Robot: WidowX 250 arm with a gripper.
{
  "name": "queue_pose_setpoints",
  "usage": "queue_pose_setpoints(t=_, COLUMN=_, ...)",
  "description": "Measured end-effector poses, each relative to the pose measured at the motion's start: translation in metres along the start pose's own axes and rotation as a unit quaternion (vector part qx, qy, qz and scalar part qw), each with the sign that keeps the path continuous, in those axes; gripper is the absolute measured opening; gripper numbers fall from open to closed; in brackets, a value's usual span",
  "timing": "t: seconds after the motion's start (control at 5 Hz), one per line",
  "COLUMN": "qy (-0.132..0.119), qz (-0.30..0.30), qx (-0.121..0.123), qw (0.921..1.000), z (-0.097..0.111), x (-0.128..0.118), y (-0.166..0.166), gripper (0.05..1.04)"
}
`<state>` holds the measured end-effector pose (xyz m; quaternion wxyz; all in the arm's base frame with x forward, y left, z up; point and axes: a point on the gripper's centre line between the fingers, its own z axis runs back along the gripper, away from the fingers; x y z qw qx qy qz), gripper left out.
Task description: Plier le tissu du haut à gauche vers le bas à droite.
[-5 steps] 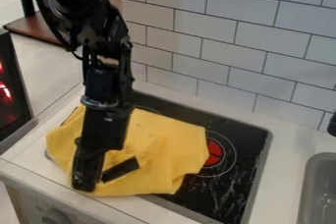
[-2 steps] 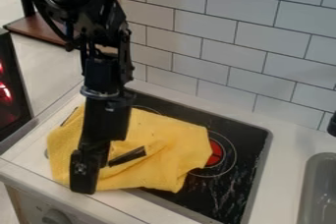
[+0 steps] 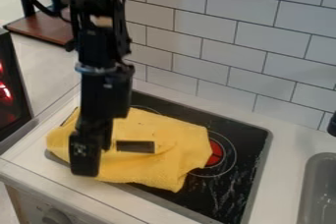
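At the near left, a knob sits on the front of the unit, below the counter's front edge. That edge slants from the left down toward the lower right, with a pale strip of counter between it and the hob.

The cloth, yellow and rumpled, lies over the left and middle of the hob. Its near left side comes to about the hob's rim, while its near right corner ends on the black glass. Its right side overlaps a ringed burner with a red centre. Black glass with pale scuffs runs on from there to the hob's right rim.

The gripper hangs over the left half of the cloth, its claw wide, one finger to the left and the other to the right, yellow showing between them. Pale marks on the left finger are too small to read. Whether the tips touch the cloth, I cannot tell.

To the right, a band of counter separates the hob from a grey sink, cut off by the view's edge. At the far left are a dark panel with a red glow and a brown shelf. Behind the hob, past another strip of counter, rise white tiles with dark joints.
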<state>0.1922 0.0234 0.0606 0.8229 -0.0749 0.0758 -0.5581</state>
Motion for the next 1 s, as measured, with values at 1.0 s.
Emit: queue_pose_setpoints(t=1.0, qy=-0.037, qz=0.007, qx=0.05, qw=0.998, z=0.043, x=0.003, y=-0.012, gripper=1.0)
